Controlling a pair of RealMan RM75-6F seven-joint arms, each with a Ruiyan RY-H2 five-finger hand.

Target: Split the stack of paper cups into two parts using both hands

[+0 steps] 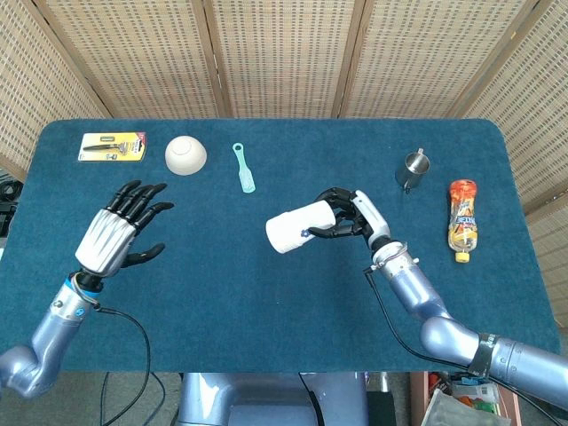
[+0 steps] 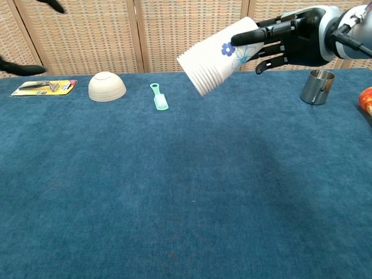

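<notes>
Bare blue cloth lies between my left hand point(image 1: 120, 232) and the cup stack point(image 1: 296, 226) my right hand point(image 1: 353, 220) holds aloft; bowl point(image 1: 185, 155) and brush point(image 1: 244, 168) sit farther back.

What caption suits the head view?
Right hand holds a tilted stack of white paper cups above the blue table; open left hand moves in toward the cups.

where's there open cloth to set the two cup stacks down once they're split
The near half of the blue tablecloth is bare, from below the white upturned bowl across to below the steel measuring cup. The far edge is crowded, also holding the mint-green brush and yellow packet.
</notes>
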